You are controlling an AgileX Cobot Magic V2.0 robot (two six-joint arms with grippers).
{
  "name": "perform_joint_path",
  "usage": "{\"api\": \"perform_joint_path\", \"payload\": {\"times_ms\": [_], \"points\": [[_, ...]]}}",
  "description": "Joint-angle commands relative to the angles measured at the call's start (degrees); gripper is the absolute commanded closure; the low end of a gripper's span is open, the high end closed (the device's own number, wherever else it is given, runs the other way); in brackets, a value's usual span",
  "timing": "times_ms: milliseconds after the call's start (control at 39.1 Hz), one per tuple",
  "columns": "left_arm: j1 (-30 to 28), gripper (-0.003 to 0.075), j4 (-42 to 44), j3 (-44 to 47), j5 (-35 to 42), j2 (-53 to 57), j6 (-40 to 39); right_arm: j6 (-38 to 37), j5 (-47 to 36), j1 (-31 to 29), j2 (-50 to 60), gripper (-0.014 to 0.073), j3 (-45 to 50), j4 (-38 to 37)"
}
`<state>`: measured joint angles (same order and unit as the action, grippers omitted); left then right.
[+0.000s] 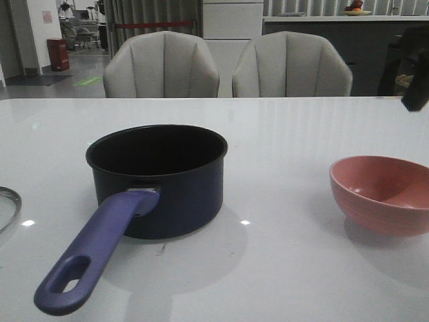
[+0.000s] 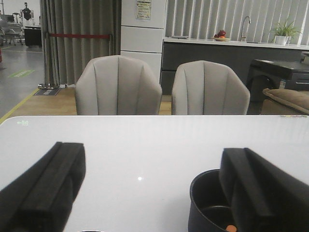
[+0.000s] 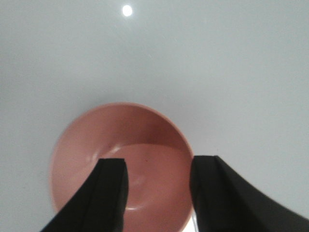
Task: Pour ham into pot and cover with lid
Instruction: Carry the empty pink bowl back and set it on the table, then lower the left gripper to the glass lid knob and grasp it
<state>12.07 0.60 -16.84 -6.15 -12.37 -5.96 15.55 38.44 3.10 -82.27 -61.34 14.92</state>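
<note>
One of two steps looked done: I saw the pot (image 1: 157, 180) mid-table uncovered, the pink bowl (image 1: 383, 193) to its right empty, an orange ham (image 2: 231, 228) bit inside the pot. The lid (image 1: 8, 204) lay at the table's left edge, still to place. Right gripper (image 3: 157, 193) hovered over the bowl, fingers apart, empty; left gripper (image 2: 149, 191) wide open, empty, beside the pot.

The pot (image 1: 161, 181) stands left of the bowl (image 1: 382, 194), ham (image 2: 231, 228) inside it.
</note>
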Motion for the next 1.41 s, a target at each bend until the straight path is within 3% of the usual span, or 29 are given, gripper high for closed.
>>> {"api": "perform_joint_path", "payload": {"times_ms": [0,409,742,1023,1202,1279,1381], "points": [[0.35,0.0117,-0.6,-1.57,4.34,-0.51,-0.17,1.29,-5.95,2.04,8.78,0.0176,1.9,1.19],[0.35,0.0117,-0.6,-1.57,4.45,-0.51,-0.17,1.29,-24.41,13.8,36.29,0.0176,21.19,1.19],[0.35,0.0117,-0.6,-1.57,4.45,-0.51,-0.17,1.29,-39.38,17.01,60.05,0.0176,38.1,0.63],[0.35,0.0117,-0.6,-1.57,4.45,-0.51,-0.17,1.1,-35.72,17.01,76.1,0.0176,46.6,0.68],[0.35,0.0117,-0.6,-1.57,4.45,-0.51,-0.17,1.1,-34.45,17.01,77.65,0.0176,48.47,0.68],[0.35,0.0117,-0.6,-1.57,4.45,-0.51,-0.17,1.1,-32.3,17.01,77.65,0.0235,48.47,0.68],[0.35,0.0117,-0.6,-1.57,4.45,-0.51,-0.17,1.1,-29.72,17.01,77.65,0.0472,48.47,0.68]]}}
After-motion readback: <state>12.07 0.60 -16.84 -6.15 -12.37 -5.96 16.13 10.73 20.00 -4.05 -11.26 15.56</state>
